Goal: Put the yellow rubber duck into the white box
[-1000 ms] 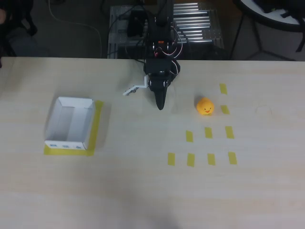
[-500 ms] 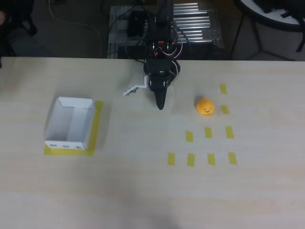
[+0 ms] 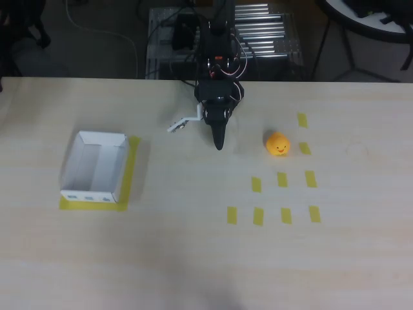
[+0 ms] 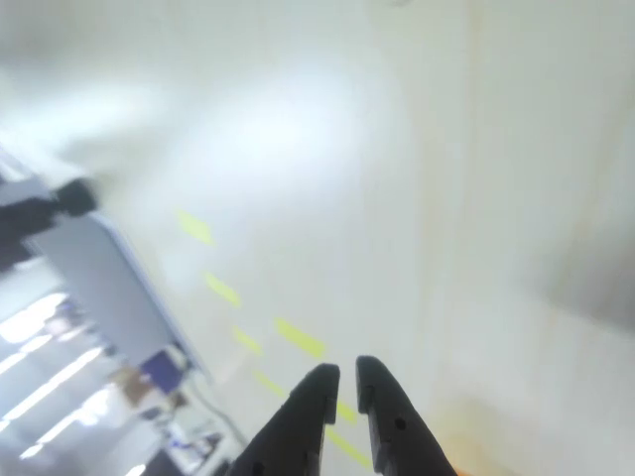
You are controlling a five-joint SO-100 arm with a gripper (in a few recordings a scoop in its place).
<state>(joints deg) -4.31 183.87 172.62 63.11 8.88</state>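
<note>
In the overhead view the yellow rubber duck (image 3: pixel 278 143) sits on the table right of centre, its smiling face up. The white box (image 3: pixel 94 166) stands open-topped at the left on a yellow tape patch, with nothing inside. My black gripper (image 3: pixel 218 143) points down toward the table between them, about a hand's width left of the duck and apart from it. A small white plate (image 3: pixel 181 123) sticks out from its left side. In the blurred wrist view the two dark fingers (image 4: pixel 343 375) stand close together with nothing between them.
Several yellow tape strips (image 3: pixel 282 179) lie in rows below and right of the duck; a few strips (image 4: pixel 298 338) also show blurred in the wrist view. The arm's base and cables (image 3: pixel 218 45) sit at the table's far edge.
The gripper has shifted very slightly to the right. The duck and the box have not moved.
</note>
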